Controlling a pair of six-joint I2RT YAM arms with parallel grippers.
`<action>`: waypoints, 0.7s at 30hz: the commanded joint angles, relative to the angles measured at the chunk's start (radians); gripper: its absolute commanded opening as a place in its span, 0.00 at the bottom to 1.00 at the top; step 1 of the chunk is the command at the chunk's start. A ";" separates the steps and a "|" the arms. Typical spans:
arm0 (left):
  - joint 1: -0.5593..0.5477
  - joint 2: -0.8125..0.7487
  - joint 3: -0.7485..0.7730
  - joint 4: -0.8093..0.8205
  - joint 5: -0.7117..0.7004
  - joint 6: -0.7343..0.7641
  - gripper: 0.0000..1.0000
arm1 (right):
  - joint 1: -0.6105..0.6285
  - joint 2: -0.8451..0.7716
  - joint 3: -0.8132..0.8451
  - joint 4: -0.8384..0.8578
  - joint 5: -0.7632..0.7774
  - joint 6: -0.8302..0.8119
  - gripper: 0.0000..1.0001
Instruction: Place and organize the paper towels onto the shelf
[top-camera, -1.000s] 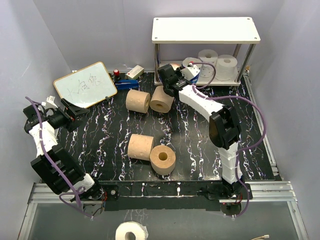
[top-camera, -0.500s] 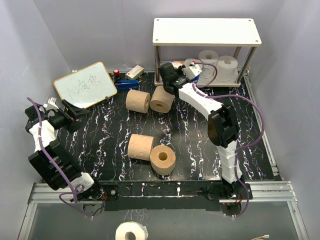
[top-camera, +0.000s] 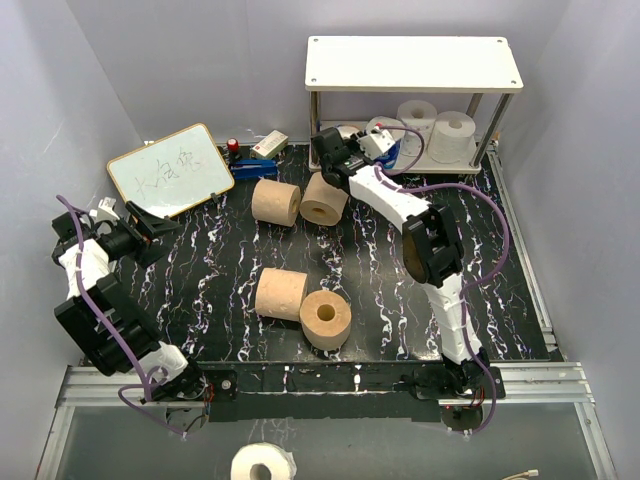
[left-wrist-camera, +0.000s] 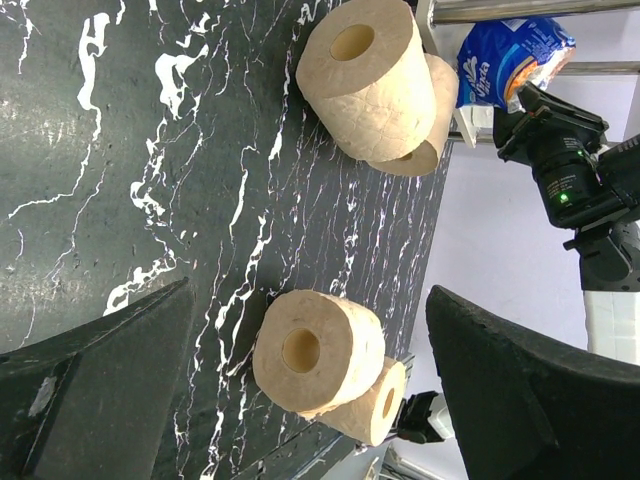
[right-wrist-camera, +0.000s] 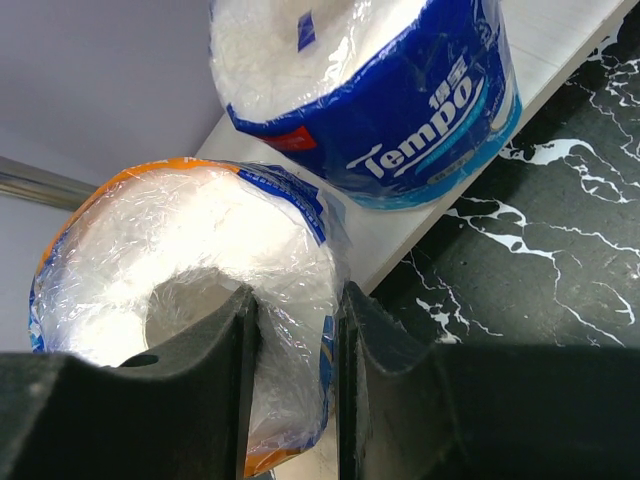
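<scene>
Four tan-brown paper towel rolls lie on the black mat: two at the back (top-camera: 275, 202) (top-camera: 325, 197), two in front (top-camera: 281, 293) (top-camera: 326, 318). Two white rolls (top-camera: 416, 115) (top-camera: 455, 130) stand on the shelf's grey lower board (top-camera: 445, 165), under its cream top board (top-camera: 413, 62). My right gripper (top-camera: 333, 150) is shut on a wrapped roll (right-wrist-camera: 190, 270), one finger in its core, at the lower board's left end. The second blue-wrapped roll (right-wrist-camera: 370, 90) lies on that board beside it. My left gripper (top-camera: 155, 232) is open and empty at the far left, facing the front rolls (left-wrist-camera: 318, 350).
A wood-framed whiteboard (top-camera: 170, 168) leans at the back left, with a blue-and-red object (top-camera: 255, 168) and a small box (top-camera: 268, 146) beside it. Another white roll (top-camera: 263, 465) lies below the table's front edge. Grey walls close in on three sides.
My right gripper has moved slightly left and back with the wrapped roll, closer to the shelf's left legs. My left arm has barely moved.
</scene>
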 joint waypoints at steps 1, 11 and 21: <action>-0.004 0.010 0.005 -0.016 0.024 0.021 0.98 | -0.010 -0.034 0.052 0.115 0.065 -0.021 0.28; -0.005 0.016 0.017 -0.030 0.018 0.036 0.98 | -0.019 -0.039 0.046 0.154 0.079 -0.057 0.56; -0.004 0.004 0.029 -0.044 -0.006 0.043 0.98 | -0.033 -0.074 0.008 0.216 0.083 -0.112 0.74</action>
